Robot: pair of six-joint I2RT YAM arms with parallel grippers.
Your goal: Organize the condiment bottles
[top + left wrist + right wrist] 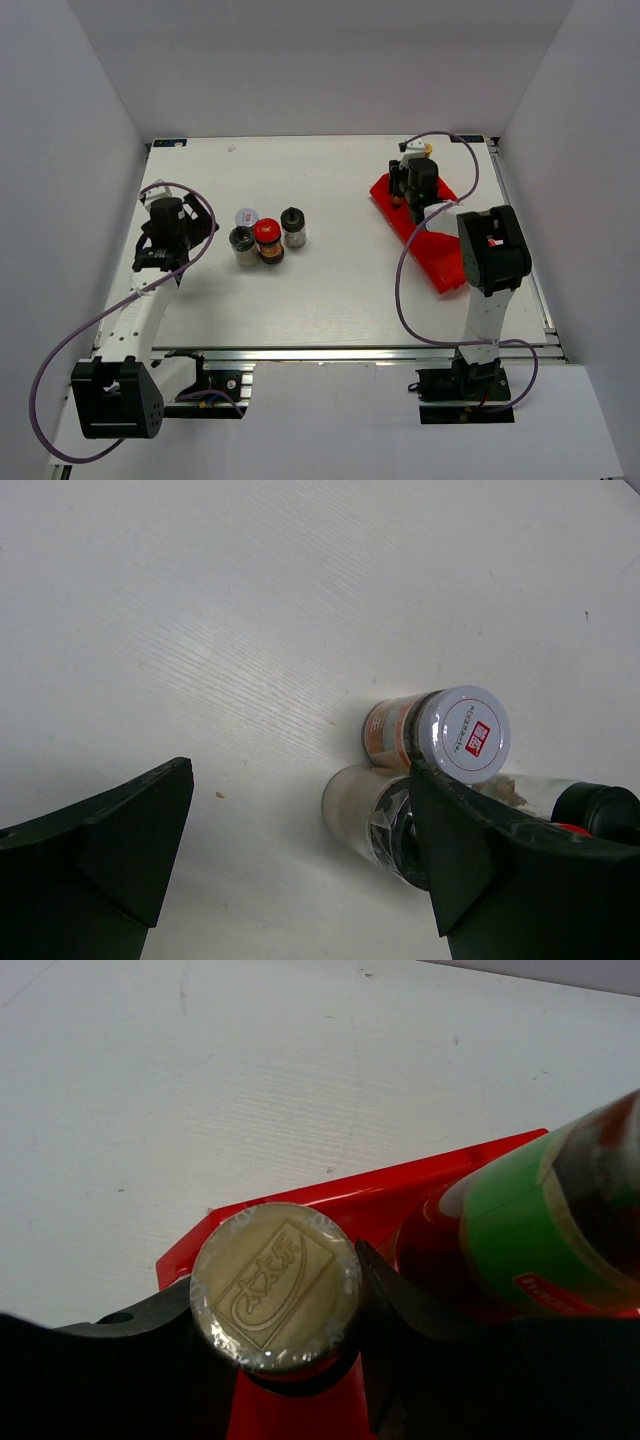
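Right claw (278, 1272) is clamped on the slim dark sauce bottle with the gold cap (268, 1295). It stands upright at the far end of the red plastic bin (330, 1200), with a green-labelled dark bottle (540, 1230) just beside it. Left claw (300, 820) gapes wide, holding nothing. The white-lidded jar (463, 735) and pale glass shaker (362, 815) stand upright, just off its right finger, so the left arm is nearer. Open worktop (330, 300) lies between them and the bin, which hugs the right edge.
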